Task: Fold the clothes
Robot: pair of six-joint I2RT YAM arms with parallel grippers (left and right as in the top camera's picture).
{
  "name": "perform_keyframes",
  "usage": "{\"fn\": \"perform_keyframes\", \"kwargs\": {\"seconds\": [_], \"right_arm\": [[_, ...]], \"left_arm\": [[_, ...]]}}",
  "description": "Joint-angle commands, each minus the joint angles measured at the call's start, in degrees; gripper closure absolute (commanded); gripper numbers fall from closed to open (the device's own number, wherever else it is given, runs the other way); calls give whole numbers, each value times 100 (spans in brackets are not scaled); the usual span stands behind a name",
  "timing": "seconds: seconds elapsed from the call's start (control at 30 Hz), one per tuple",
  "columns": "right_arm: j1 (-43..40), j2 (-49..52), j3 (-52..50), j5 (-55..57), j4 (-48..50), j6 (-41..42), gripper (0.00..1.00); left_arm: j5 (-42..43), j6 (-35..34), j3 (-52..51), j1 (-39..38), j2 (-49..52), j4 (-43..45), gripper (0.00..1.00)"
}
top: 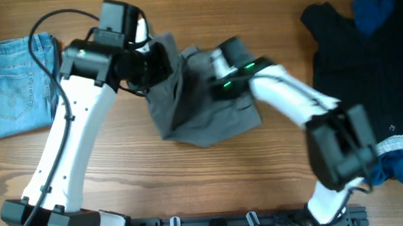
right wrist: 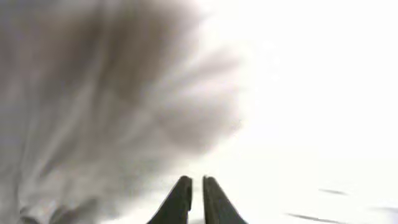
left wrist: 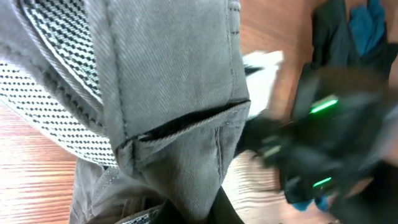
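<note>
The grey trousers lie bunched in a heap at the middle of the tabletop, toward its far side, between the two arms. Their left part is drawn up off the wood to the left tool, which reaches in from the left. The left wrist view shows twill cloth hanging right in front of the lens, with a stitched pocket opening and a black-and-white checked pocket lining turned out on the left. The cloth covers most of that tool, and only two dark fingertips show at the bottom edge, so it appears to be pinching the trousers. The right tool sits at the far right edge of the same heap, just beside the left one, with green lights on its wrist. In its own blurred, washed-out view its fingers are pressed almost together, with only a thin slit and nothing visible between them, and grey cloth fills the left half of the view. A pair of light-blue jeans lies folded flat at the far left edge, well apart from the heap. At the far right lies a black garment with a blue cloth on its far corner.
</note>
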Motion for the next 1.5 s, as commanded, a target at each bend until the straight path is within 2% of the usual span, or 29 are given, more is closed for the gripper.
{"fn": "perform_keyframes", "kwargs": {"seconds": [0.0,0.1,0.3,0.5,0.53,0.57,0.6,0.63,0.77,0.87,1.0,1.03,1.1,1.17,1.23,1.37,1.4,1.47], "right_arm": [[-756,-393,-7,481,-417,-210,86],[-1220,-326,-7,584,-898,-286,86],[-1362,-319,-7,857,-1349,-514,86],[-1425,-319,-7,1558,-1602,61,86],[-1486,-319,-7,1615,-1657,131,86],[-1558,-321,-7,1615,-1685,125,86],[-1622,-323,-4,1615,-1716,96,86],[-1670,-326,-4,1615,-1755,96,86],[-1943,-595,166,1604,-2039,61,86],[-2015,-1069,310,905,-1991,-433,86],[-1998,-1633,315,-1095,-1788,-1211,86],[-1989,-1652,313,-1246,-1799,-1255,86],[-1982,-1637,267,-1067,-1886,-1220,83],[-1982,-1631,109,-621,-1897,-885,75],[-1982,-1596,-114,-358,-1899,-649,73],[-1985,-1495,-758,-358,-1646,-514,70],[-1987,-1478,-935,-94,-1556,-168,70],[-1998,-1464,-1119,612,-1458,597,68]], "left_arm": [[-81,81,138,-378,326,92,96],[-81,79,138,-682,656,264,96],[-79,57,138,-1161,1248,693,96],[-79,20,138,-1572,1832,1034,94],[-81,20,138,-1613,1893,1073,76],[-83,57,138,-1620,1904,1084,37],[-105,131,140,-1611,1904,1102,26],[-149,358,151,-1561,1878,1123,18],[-953,555,306,-852,1620,1248,9],[-1003,529,306,-254,1659,1563,8],[-1001,514,304,249,1934,1720,11],[-994,514,304,299,2011,1700,12],[-890,516,304,339,2186,1556,12],[-850,516,304,332,2245,1394,12],[-752,518,304,321,2243,1224,12],[468,863,304,306,2243,1078,15],[778,955,304,260,2243,1067,16],[824,986,304,101,2245,1064,14]]}}
